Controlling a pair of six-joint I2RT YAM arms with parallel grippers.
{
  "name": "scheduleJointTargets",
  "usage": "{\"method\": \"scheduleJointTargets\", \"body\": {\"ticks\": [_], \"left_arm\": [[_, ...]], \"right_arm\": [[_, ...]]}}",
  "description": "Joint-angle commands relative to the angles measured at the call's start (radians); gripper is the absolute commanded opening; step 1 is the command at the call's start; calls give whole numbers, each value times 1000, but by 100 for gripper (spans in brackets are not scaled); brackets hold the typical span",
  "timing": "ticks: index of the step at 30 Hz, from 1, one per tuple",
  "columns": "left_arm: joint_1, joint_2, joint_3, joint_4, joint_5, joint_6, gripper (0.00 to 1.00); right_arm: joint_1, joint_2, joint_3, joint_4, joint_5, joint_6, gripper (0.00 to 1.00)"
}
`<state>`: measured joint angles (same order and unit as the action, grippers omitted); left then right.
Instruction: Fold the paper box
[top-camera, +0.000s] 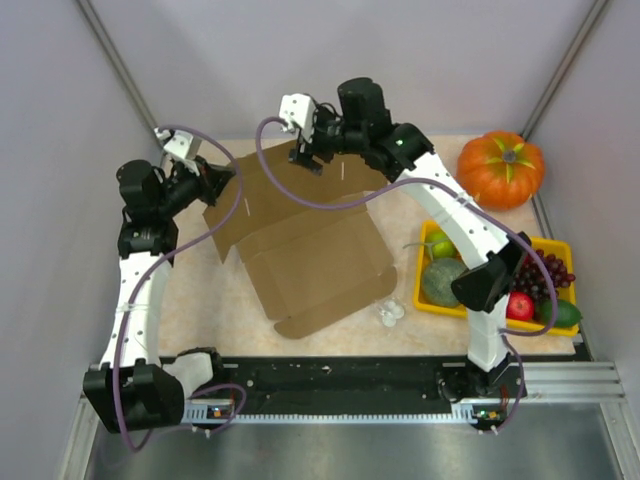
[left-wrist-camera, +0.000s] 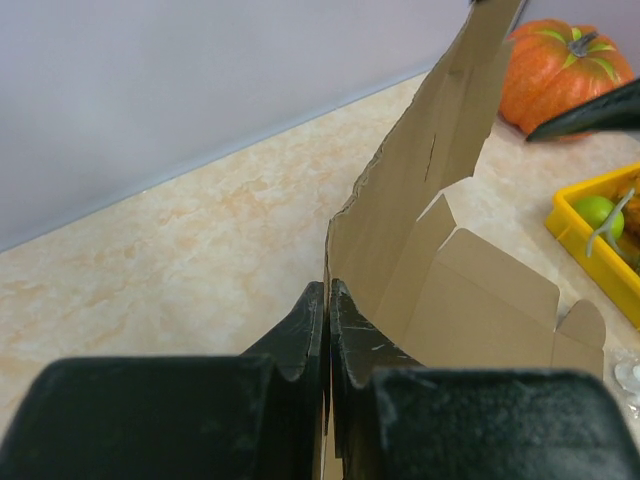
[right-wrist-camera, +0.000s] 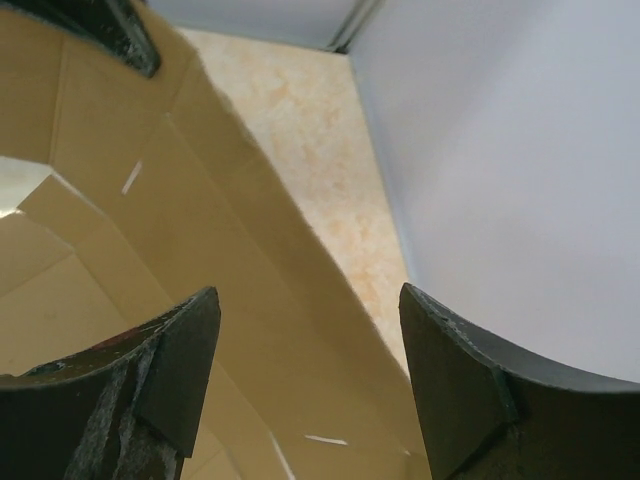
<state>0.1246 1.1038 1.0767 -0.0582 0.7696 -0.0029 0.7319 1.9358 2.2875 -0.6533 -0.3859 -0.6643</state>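
Paper box (top-camera: 310, 262) is laid unfolded on the table (top-camera: 245, 320), its far panel raised upright toward the back wall. Left gripper (left-wrist-camera: 327, 292) is seen clamped on the raised panel's left edge, cardboard pinched between the fingers. Right gripper (right-wrist-camera: 310, 312) is held over the panel's upper edge, jaws spread apart, nothing gripped. Pumpkin (top-camera: 502, 168) and yellow tray (top-camera: 562, 250) are noted right of the box.
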Motion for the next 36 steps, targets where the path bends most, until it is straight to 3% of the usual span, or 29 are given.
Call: {"method": "scheduleJointTargets", "body": {"ticks": [1, 10, 16, 22, 25, 26, 29, 30, 31, 36], "left_arm": [[-11, -28, 46, 6, 10, 52, 3], [-46, -44, 52, -28, 2, 145, 3], [-56, -51, 46, -28, 2, 172, 3], [-56, -67, 34, -3, -85, 139, 5], [-54, -85, 23, 37, -254, 39, 7], [-54, -88, 23, 40, -295, 5, 9], [-54, -108, -15, 92, -397, -159, 33], [-54, -117, -29, 100, -420, -222, 59], [-54, -136, -43, 95, -493, -253, 73], [-52, -238, -90, -77, -688, -339, 80]], "right_arm": [[35, 38, 56, -32, -56, -66, 71], [47, 127, 84, -23, -62, -170, 67], [52, 147, 81, -6, -77, -198, 52], [60, 154, 38, 90, -50, -199, 29], [63, 134, -77, 333, 50, -163, 12], [63, 134, -97, 427, 94, -155, 0], [63, 179, -57, 442, 114, -146, 0], [61, 184, -31, 442, 114, -144, 0], [63, 192, -23, 446, 114, -147, 0], [44, 204, -10, 455, 151, -135, 0]]}}
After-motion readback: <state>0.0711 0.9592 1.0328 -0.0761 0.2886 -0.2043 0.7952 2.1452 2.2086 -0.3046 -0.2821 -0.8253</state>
